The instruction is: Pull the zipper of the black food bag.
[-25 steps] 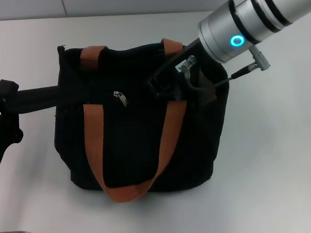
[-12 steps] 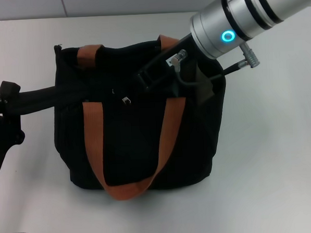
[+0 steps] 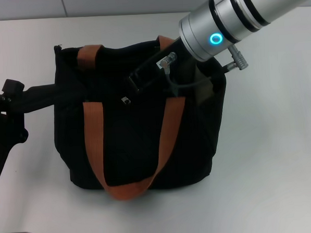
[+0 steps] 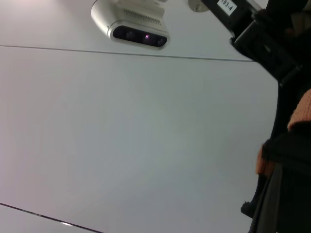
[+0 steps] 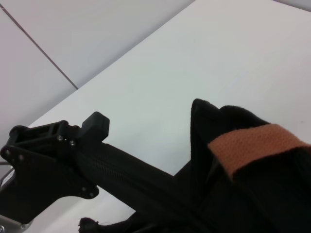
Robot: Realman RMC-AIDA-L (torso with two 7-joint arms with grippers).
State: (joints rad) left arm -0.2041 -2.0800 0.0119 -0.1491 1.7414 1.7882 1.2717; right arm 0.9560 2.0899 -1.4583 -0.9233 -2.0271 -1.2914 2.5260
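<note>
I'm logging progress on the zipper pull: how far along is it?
Done: the left gripper braces the black food bag at its left end. In hand: the right gripper is at the zipper mid-rim. Left: whether the zip line is open or closed can't be seen.

Head camera looking steeply down on the black food bag (image 3: 140,133) on the white bench (image 3: 272,157), left wrist camera close beside the bag's side, facing upward, right wrist camera low and near over the bag's rim at 10 o'clock, all sharing the bag
</note>
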